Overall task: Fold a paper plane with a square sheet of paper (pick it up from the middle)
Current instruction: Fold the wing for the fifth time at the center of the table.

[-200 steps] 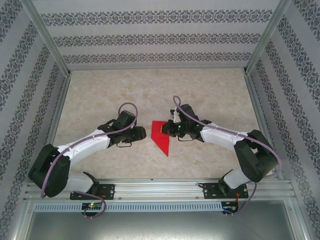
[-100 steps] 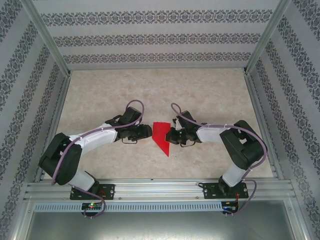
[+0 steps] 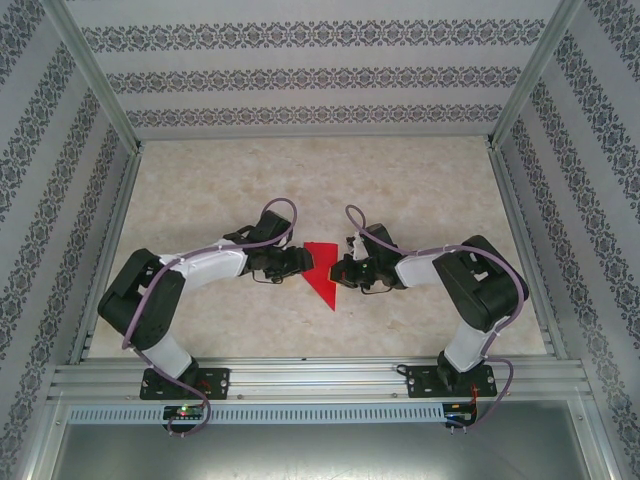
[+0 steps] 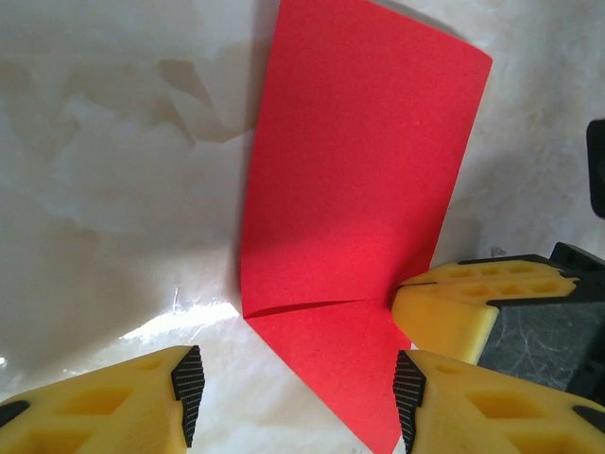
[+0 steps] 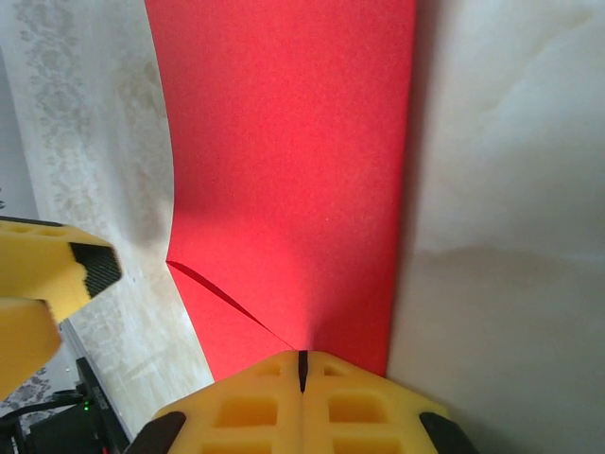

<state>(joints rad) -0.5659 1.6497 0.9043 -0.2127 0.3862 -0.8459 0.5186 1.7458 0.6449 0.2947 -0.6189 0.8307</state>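
The red sheet of paper [image 3: 322,272] lies folded on the table, a long shape with a point toward the near edge and a flap crease across it [image 4: 359,189] [image 5: 293,170]. My left gripper [image 3: 300,262] [image 4: 298,397] is open, low over the table, its pads [image 4: 187,392] standing either side of the paper's left edge without gripping it. My right gripper [image 3: 342,272] [image 5: 302,357] is shut, its yellow fingertips [image 4: 452,305] resting on the paper's right edge where the crease ends. The left finger [image 5: 57,270] stands beside the paper's left edge.
The marbled table top [image 3: 300,180] is boxed in by patterned walls [image 3: 320,75] and metal posts [image 3: 95,75]. An aluminium rail [image 3: 320,380] with both arm bases runs along the near edge.
My left arm has swung right until its gripper reaches the paper's left side, its jaws a little wider. My right gripper has come down onto the paper's right edge and stayed shut.
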